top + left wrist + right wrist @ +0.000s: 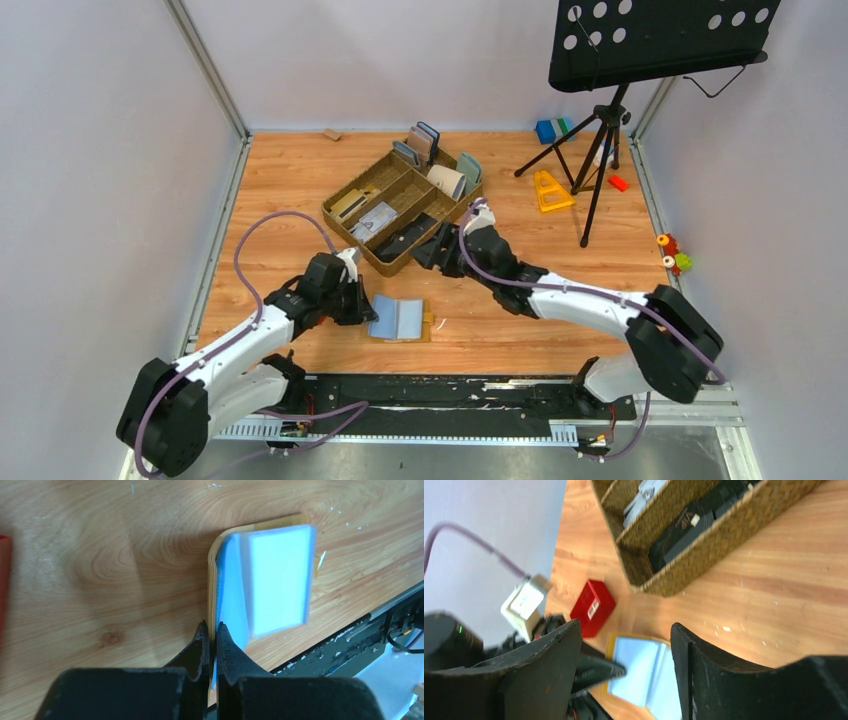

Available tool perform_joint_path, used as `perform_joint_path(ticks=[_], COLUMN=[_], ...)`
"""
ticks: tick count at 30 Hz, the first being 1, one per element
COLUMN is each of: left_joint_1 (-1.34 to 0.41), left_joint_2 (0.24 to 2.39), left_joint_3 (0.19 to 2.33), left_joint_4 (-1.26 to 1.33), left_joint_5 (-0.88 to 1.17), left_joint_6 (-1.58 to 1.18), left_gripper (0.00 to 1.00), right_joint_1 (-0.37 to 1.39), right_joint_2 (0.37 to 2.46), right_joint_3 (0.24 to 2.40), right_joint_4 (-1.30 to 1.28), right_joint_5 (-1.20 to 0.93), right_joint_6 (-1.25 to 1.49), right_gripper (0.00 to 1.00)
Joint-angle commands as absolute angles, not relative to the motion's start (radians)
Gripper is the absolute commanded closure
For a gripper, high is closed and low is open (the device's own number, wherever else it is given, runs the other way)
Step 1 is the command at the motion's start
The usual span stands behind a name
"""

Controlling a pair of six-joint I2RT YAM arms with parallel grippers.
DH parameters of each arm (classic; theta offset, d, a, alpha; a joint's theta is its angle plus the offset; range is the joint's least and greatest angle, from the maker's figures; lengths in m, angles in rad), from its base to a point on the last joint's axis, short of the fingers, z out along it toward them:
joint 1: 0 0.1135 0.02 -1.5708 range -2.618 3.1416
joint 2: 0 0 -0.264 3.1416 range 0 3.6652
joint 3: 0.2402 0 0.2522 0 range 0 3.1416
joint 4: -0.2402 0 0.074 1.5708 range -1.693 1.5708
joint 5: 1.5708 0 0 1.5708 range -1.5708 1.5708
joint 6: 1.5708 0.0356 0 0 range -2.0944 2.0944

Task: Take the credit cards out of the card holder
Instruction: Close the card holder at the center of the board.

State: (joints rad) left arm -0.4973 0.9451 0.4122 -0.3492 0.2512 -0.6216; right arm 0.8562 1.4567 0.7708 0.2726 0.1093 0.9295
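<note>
The card holder [400,320] lies opened flat on the wooden table [290,180], near the front edge and between the two arms, with its grey-blue lining facing up. The left gripper [212,630] sits at the holder's left edge. Its jaws are clenched on the mustard-yellow rim, which runs straight into the narrow gap between the fingers [200,647]. In the left wrist view a pale panel stands raised from the lining; the blur makes it impossible to tell whether this is a card or a flap. The right gripper [626,630] hangs above the table just beside the near corner of the woven tray [340,200]. Its jaws are spread wide and grasp nothing. Pale grey credit cards [375,218] lie flat in a middle compartment of the tray. A small red box [592,607] stands on the table beside the left arm, apart from the tray.
</note>
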Motion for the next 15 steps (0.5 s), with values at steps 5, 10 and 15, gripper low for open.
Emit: perform_joint_path(ticks=[5, 10, 15], left_joint_1=[-0.592, -0.688, -0.767], left_joint_2=[1.105, 1.177, 1.292], left_joint_3=[0.516, 0.588, 0.671], left_joint_4=[-0.403, -0.451, -0.546], left_joint_5=[0.167, 0.043, -0.113], left_joint_6=[-0.574, -0.637, -0.692], left_gripper=[0.96, 0.98, 1.00], right_joint_1=[0.866, 0.900, 0.947], right_joint_2=[1.310, 1.297, 1.320], right_joint_3=[0.592, 0.495, 0.458], right_joint_4=[0.183, 0.184, 0.173], right_joint_5=[-0.099, -0.159, -0.165], right_joint_6=[0.822, 0.849, 0.892], right_gripper=[0.33, 0.24, 0.21])
